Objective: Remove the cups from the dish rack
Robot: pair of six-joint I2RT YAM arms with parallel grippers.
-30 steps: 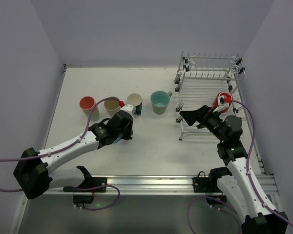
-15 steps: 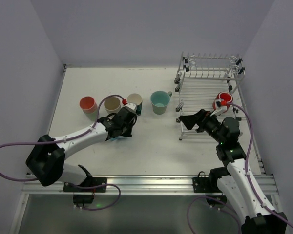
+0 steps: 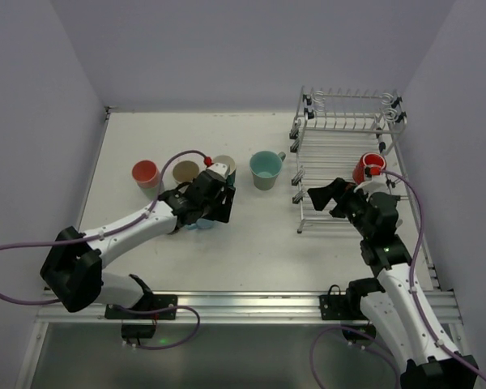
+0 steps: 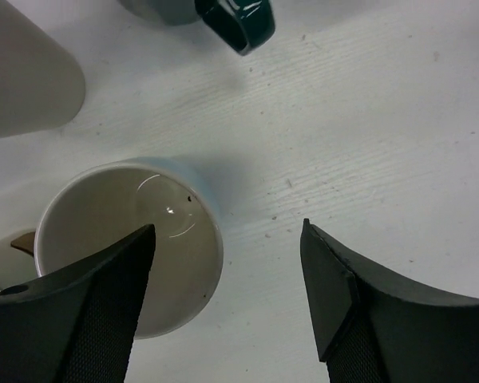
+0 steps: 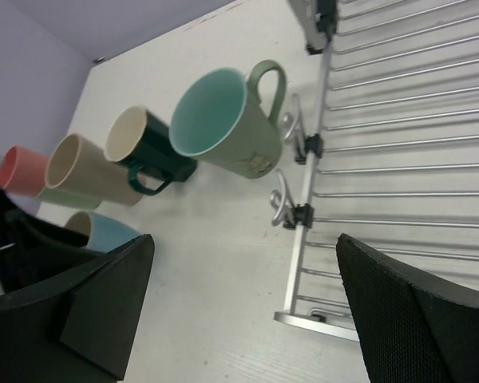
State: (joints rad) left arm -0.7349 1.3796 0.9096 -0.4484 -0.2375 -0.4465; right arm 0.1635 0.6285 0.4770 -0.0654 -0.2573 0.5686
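Note:
The dish rack stands at the right with a red cup in it. On the table stand a pink cup, a tan cup, a dark teal mug and a sage green mug. A light blue cup stands upright below my left gripper, which is open, one finger over the cup's mouth and the other outside it. My right gripper is open and empty beside the rack's front left corner.
The dark teal mug's handle and the tan cup lie just beyond the light blue cup. The right wrist view shows the row of cups and my left arm. Walls enclose the table.
My left gripper has opened and let go of the light blue cup, which now stands on the table. The right gripper has edged a little toward the rack, still open.

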